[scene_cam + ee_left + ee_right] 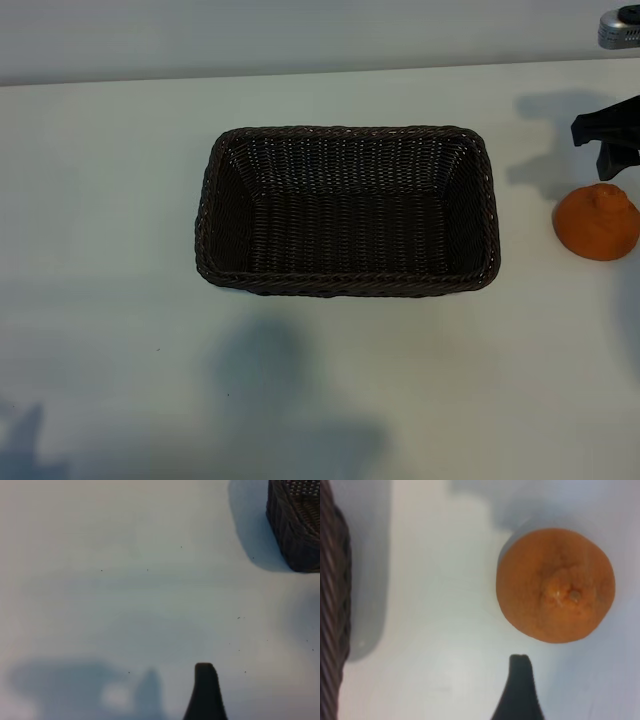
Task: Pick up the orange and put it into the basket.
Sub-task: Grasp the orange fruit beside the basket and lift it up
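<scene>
The orange (pixel 597 222) sits on the white table to the right of the basket (pixel 345 283), apart from it. The basket is dark brown wicker and has nothing in it. My right gripper (pixel 608 142) hovers just behind the orange at the right edge of the exterior view, open and holding nothing. In the right wrist view the orange (pixel 555 585) lies just past one dark fingertip (pixel 520 680), not touching it. The left arm is outside the exterior view. Its wrist view shows one finger (pixel 205 692) over bare table, with a basket corner (pixel 295 525) far off.
The table's far edge runs along a pale wall behind the basket. A grey piece of the rig (pixel 620 28) shows at the top right corner. Arm shadows fall on the table in front of the basket. The basket's side (pixel 332 605) edges the right wrist view.
</scene>
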Robot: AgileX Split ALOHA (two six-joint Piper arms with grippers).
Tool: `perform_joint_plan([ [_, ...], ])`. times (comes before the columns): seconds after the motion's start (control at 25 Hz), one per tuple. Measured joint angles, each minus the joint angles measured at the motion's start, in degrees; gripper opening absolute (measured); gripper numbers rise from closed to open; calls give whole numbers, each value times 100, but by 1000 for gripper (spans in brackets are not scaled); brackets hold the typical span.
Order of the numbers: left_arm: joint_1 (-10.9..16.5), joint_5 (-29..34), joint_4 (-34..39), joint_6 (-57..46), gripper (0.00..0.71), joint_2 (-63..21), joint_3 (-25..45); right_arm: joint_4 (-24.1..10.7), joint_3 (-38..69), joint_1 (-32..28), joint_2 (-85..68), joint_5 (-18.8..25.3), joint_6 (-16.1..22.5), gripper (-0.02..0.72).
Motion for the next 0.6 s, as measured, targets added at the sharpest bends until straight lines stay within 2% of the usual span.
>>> perform_joint_plan([
  [0.6, 0, 0, 0, 0, 552, 0, 0, 104, -4, -54, 960, -580, -17, 549],
])
